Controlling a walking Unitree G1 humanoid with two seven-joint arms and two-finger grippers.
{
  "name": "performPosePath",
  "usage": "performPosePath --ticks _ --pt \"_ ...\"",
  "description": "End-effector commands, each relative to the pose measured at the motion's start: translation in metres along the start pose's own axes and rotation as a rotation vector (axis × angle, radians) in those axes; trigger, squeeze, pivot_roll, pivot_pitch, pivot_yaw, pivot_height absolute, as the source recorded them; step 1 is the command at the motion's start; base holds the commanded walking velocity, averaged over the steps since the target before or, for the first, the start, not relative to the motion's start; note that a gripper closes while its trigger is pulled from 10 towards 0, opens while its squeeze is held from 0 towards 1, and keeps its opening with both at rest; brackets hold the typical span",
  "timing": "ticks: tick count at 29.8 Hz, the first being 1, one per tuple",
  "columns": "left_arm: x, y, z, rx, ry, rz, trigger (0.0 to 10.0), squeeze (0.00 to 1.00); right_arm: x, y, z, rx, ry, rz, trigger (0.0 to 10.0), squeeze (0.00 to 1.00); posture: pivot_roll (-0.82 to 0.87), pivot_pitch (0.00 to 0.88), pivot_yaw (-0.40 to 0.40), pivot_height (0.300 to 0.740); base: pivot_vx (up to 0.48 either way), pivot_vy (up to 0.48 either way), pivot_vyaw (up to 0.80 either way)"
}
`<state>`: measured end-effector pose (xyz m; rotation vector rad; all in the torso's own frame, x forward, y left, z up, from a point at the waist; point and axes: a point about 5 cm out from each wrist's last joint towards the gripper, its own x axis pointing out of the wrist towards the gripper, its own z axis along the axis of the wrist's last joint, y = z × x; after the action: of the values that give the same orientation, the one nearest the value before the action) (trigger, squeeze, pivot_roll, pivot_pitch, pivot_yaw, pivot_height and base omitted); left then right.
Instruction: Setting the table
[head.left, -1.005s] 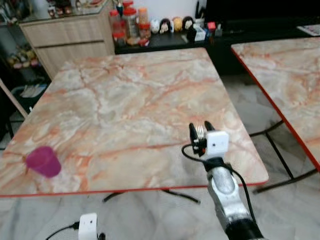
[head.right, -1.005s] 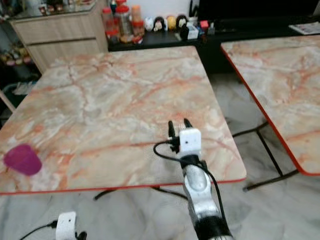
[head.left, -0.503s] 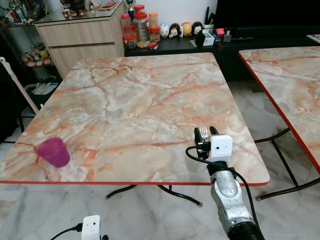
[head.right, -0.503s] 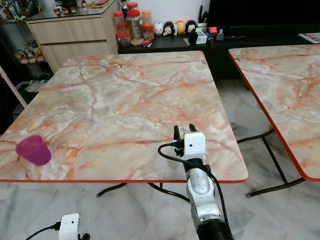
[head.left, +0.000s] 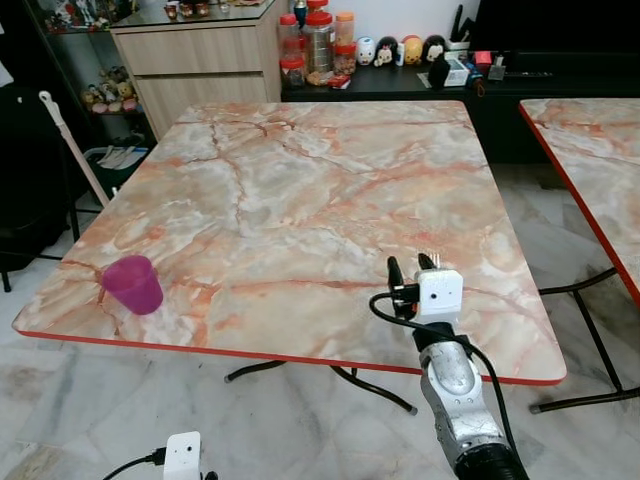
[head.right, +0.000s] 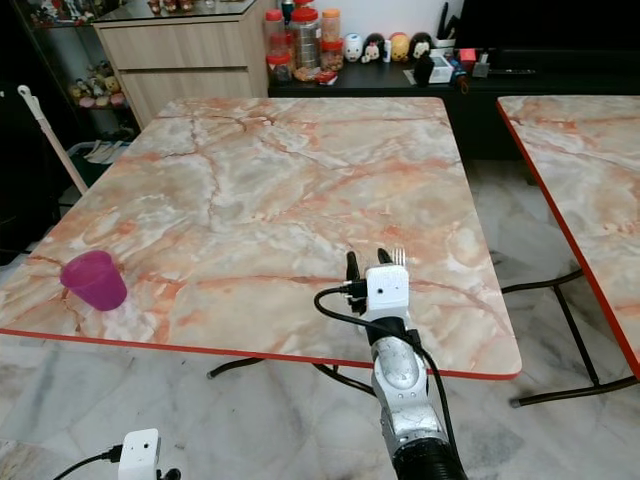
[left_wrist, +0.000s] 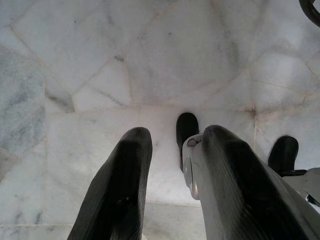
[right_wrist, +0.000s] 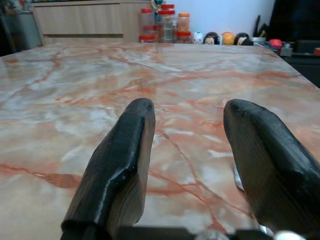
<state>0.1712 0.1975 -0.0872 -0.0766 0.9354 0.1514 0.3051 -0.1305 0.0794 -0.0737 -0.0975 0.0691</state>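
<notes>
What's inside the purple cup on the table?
The purple cup stands upright near the table's front left edge. Its opening looks bare, but the bottom is hidden by its wall.

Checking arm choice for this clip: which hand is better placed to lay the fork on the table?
The right hand. It is raised over the table's near edge with the fork at its fingers. The left hand hangs low, pointing at the floor.

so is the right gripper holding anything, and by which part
Cannot be told: a fork shows its tines by the right gripper, but the fingers stand apart and no hold is visible. The left gripper holds nothing.
</notes>
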Motion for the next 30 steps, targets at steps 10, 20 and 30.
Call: performPosePath --ticks 10,20,30 --pt "0.000 0.004 0.002 0.022 0.000 0.005 10.0 0.00 0.005 -0.021 -0.010 0.016 0.120 -0.171 10.0 0.00 -0.02 0.016 0.068 0.740 0.000 0.000 0.00" --pt "-0.001 0.006 -0.001 0.021 0.007 0.002 10.0 0.00 0.015 -0.043 -0.005 0.000 0.164 -0.274 10.0 0.00 -0.02 0.006 0.068 0.740 0.000 0.000 0.00" --pt "0.000 0.004 0.002 0.020 0.004 -0.001 10.0 0.00 0.014 -0.033 -0.022 -0.006 0.299 -0.183 10.0 0.00 -0.02 0.026 0.071 0.740 0.000 0.000 0.00"
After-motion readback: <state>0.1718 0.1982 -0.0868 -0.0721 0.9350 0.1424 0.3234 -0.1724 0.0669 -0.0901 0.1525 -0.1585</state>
